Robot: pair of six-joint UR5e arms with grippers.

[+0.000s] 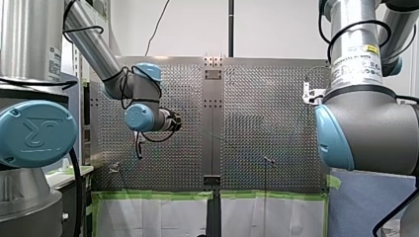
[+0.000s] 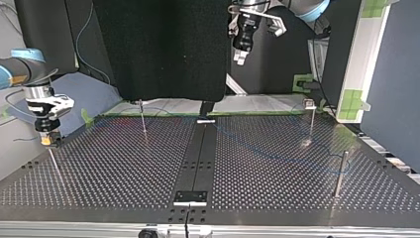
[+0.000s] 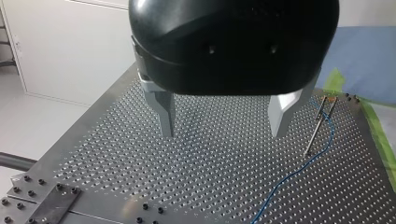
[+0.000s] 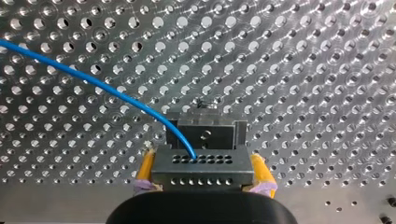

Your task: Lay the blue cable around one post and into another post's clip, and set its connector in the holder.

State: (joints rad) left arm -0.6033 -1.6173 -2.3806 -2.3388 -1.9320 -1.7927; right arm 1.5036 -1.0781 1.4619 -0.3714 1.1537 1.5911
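Two grippers: my right gripper (image 4: 201, 158) clamps the connector (image 4: 203, 171), holder (image 4: 205, 131) just ahead; my left gripper (image 3: 222, 133), jaws apart, hangs well away.

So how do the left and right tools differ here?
My left tool stands open and empty; my right tool is shut on the connector of the blue cable. My left tool hangs high above the perforated table; my right tool is low, near its surface. My left tool's fingers are bare metal; my right tool's pads are yellow. Both point down at the table.
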